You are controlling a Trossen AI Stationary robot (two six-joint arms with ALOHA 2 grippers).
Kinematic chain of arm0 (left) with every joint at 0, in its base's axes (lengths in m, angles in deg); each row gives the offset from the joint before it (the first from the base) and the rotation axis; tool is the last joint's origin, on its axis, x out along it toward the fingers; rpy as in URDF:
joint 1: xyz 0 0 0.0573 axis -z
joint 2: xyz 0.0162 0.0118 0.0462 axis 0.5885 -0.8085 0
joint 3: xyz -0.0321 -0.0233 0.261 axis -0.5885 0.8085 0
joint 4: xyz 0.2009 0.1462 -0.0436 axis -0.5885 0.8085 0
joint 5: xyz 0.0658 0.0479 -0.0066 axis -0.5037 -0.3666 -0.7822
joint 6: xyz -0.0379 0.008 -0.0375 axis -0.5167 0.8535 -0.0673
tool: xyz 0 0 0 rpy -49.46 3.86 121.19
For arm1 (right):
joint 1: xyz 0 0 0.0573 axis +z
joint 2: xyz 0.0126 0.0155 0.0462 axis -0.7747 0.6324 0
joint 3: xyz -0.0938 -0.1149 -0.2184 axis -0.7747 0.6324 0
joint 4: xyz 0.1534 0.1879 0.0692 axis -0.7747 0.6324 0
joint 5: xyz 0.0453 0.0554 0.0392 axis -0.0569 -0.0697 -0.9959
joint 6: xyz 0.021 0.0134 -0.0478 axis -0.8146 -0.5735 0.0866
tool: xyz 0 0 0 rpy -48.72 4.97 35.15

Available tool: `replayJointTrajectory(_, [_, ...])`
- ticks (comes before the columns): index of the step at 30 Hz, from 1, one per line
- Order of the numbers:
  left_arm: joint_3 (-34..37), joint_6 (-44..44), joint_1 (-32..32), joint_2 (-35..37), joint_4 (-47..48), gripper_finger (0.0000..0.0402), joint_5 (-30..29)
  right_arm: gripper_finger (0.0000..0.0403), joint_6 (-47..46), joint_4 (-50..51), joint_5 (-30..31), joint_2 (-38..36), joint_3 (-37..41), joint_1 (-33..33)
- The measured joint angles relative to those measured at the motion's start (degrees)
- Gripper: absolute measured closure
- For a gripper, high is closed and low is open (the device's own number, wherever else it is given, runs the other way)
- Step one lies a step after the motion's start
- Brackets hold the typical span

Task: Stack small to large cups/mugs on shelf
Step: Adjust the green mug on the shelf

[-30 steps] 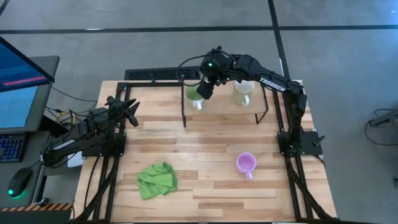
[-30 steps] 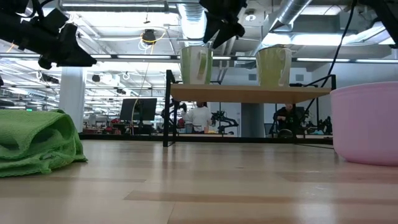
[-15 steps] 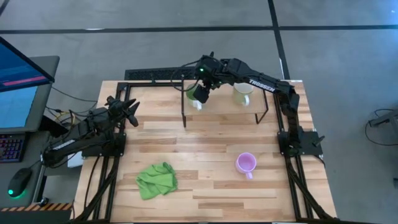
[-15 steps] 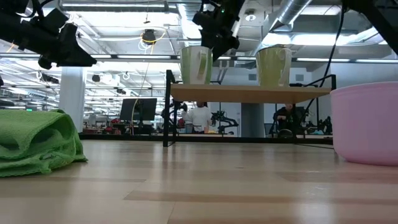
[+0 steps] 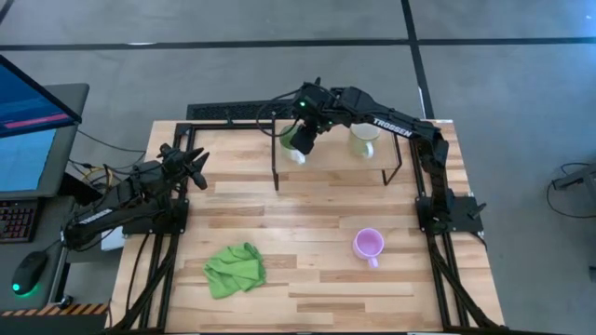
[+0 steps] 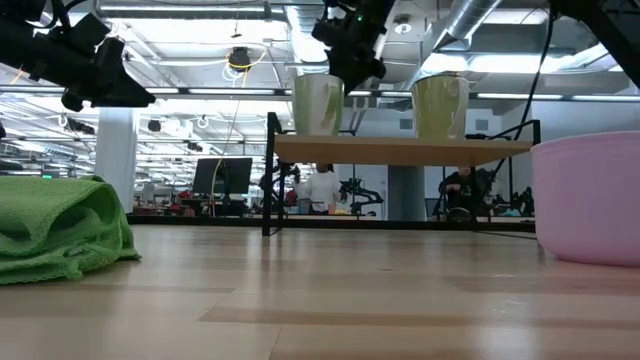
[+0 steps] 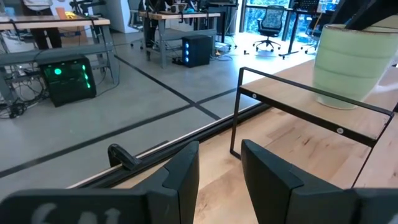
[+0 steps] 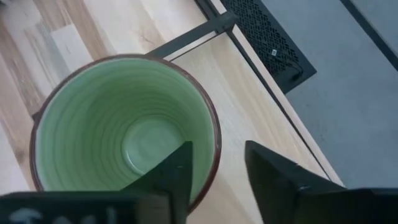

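Shelf (image 5: pixel 335 160) of pale wood on thin black legs stands at the table's (image 5: pixel 307 279) far edge, carrying the cream mug (image 5: pixel 362 140) toward its right end and the green mug (image 5: pixel 291 141) at its left end. Over that green mug hangs the right gripper (image 5: pixel 300 141), its fingers straddling the rim, one inside and one outside, though I cannot tell whether they pinch it. Nearer the table's front right sits the lilac mug (image 5: pixel 369 246), a green cloth (image 5: pixel 235 269) lies front left, and the left gripper (image 5: pixel 196 167) waits by the left edge, fingers slightly parted and holding nothing.
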Motion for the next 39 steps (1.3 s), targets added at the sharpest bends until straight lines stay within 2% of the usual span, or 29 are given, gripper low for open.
replayJointTrajectory(7, [0.0,-0.04,0.0,0.0,0.27,0.0291,0.0,0.0324,0.11,-0.11,-0.06,0.0,0.0,0.02])
replayJointTrajectory(14, [0.0,-0.07,-0.02,0.0,0.33,0.0291,0.02,0.0386,0.6,-0.18,-0.1,-0.1,-0.04,0.1])
replayJointTrajectory(25, [0.0,-0.2,-0.01,0.0,0.43,0.0291,0.02,0.0388,-0.63,1.82,0.11,-0.26,-0.13,0.09])
replayJointTrajectory(32, [0.0,-0.32,-0.01,-0.01,0.86,0.0291,0.02,0.0388,-4.73,3.36,0.65,-0.72,-0.13,0.29])
replayJointTrajectory(36, [0.0,-0.42,0.0,-0.02,0.9,0.0291,0.02,0.0388,-7.59,5.57,4.43,-1.14,-0.1,1.01])
replayJointTrajectory(39, [0.0,-0.44,-0.02,0.0,0.92,0.0291,0.04,0.0388,-9.39,6.59,5.04,-1.44,-0.07,1.36])
